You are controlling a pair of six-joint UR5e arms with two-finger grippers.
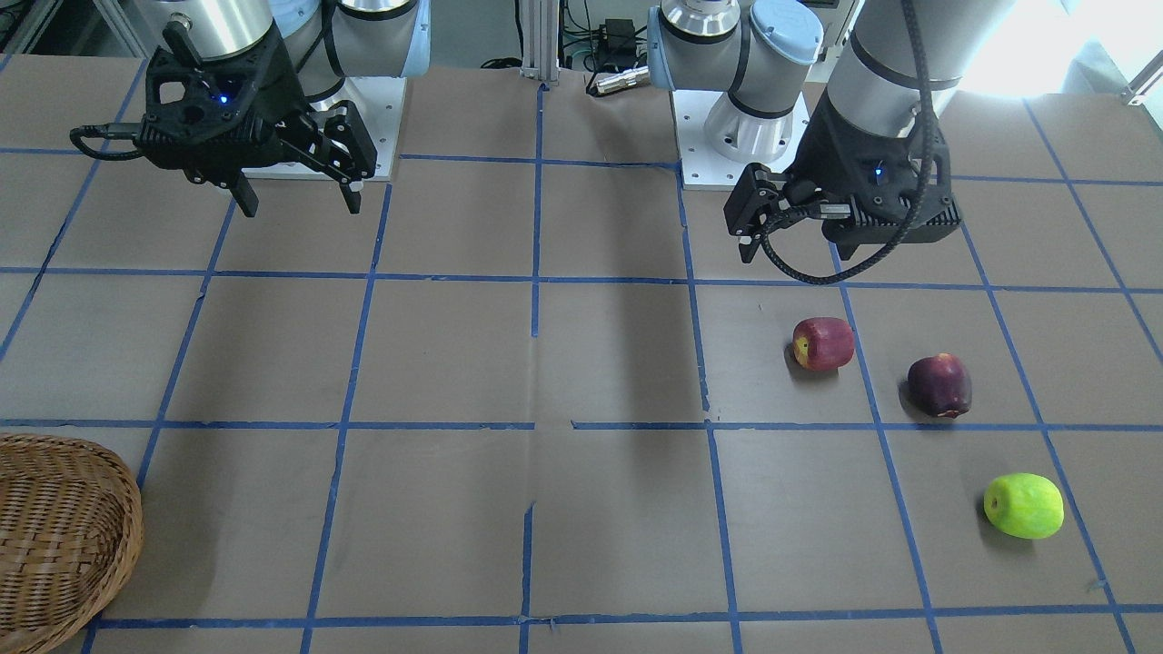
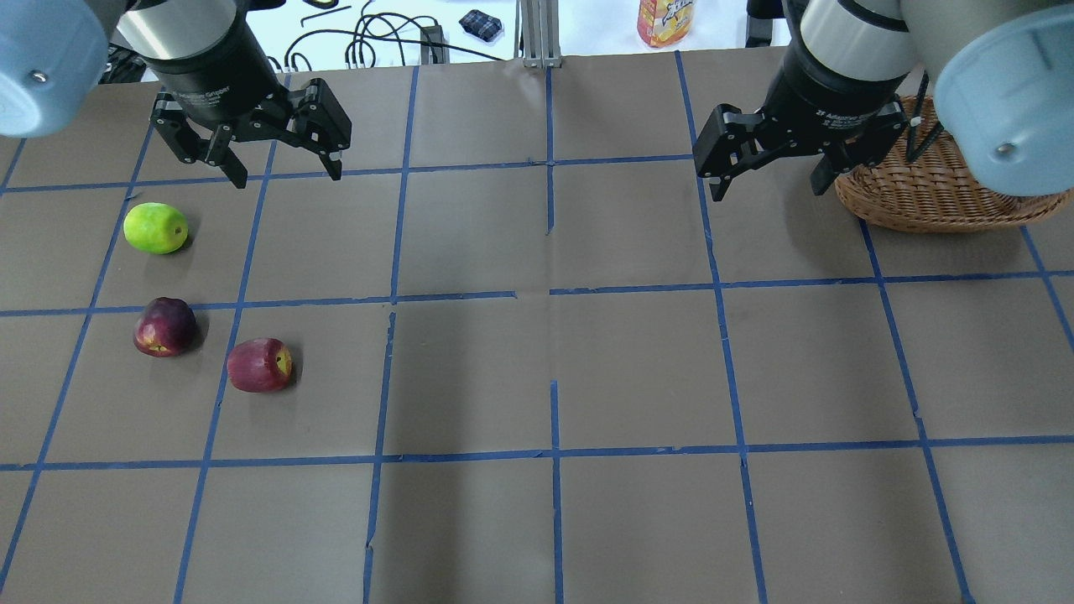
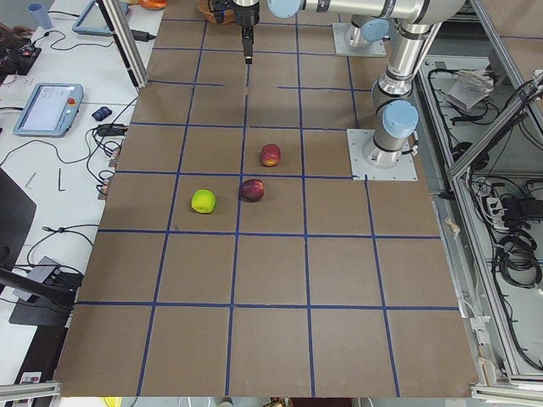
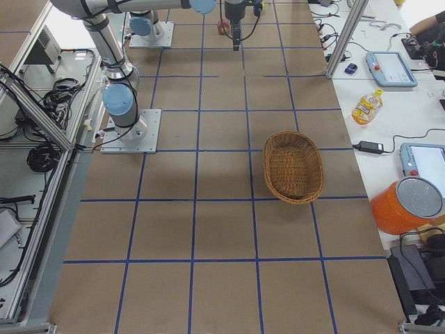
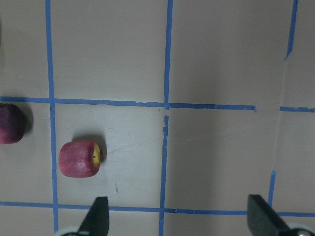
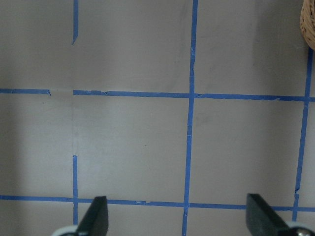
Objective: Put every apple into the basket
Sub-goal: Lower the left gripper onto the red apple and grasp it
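**All three apples lie far from the basket, both grippers wide**

From the overhead view you see the basket [image 2: 923, 189] only in part, because the right arm covers its far rim. The side view from the robot's right gives you its full oval. The right wrist view catches just a sliver of wicker at its upper right corner. The left wrist view shows the red apple [image 2: 261, 365] whole, more than half of the maroon apple [image 2: 165, 326], and none of the green apple [image 2: 156, 227].

All three apples rest on the table [image 2: 537, 377], well apart from the basket, at the opposite end. The red one is the closest to the basket. It lies on its side with its yellow patch turned toward the basket. The maroon one is dark, with small yellow flecks low down. The green one is bright lime and also lies on its side.

The right gripper [image 2: 768, 186] hangs high up, well away from the basket, on the apples' side, pointing down, with its fingers spread wide around nothing. The left gripper [image 2: 287, 172] hangs far from the basket, nearest the red apple, also pointing down, wide and unloaded.
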